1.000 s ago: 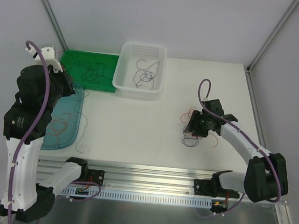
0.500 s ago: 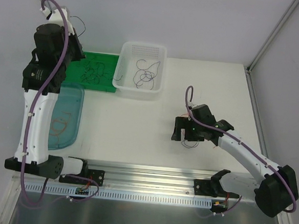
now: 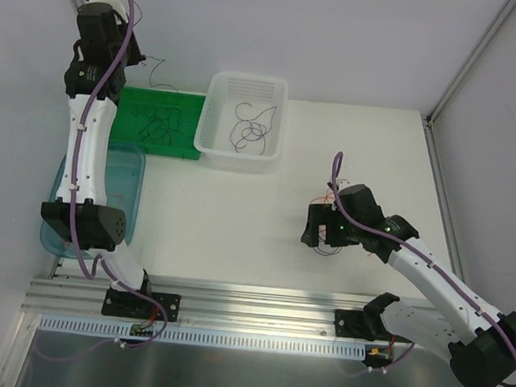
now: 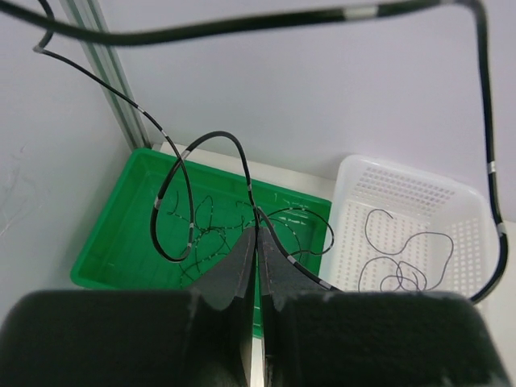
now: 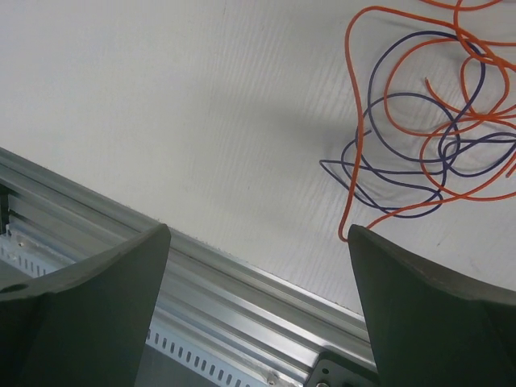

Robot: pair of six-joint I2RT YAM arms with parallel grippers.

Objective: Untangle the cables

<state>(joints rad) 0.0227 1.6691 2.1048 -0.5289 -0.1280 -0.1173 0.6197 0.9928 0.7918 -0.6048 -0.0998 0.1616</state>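
Note:
My left gripper is raised high at the back left, above the green tray. It is shut on a black cable that loops up out of the jaws and hangs over the tray. More black cables lie in the tray. A tangle of orange and purple cables lies on the table at the right. My right gripper hangs just left of it, open and with nothing in it; an orange bend lies by its right finger.
A white perforated basket at the back holds a few dark cables. A blue bin sits at the left, partly behind my left arm. The metal rail runs along the table's near edge.
My left arm has moved from the blue bin to the back, above the green tray, with a black cable. My right gripper has opened and risen a little.

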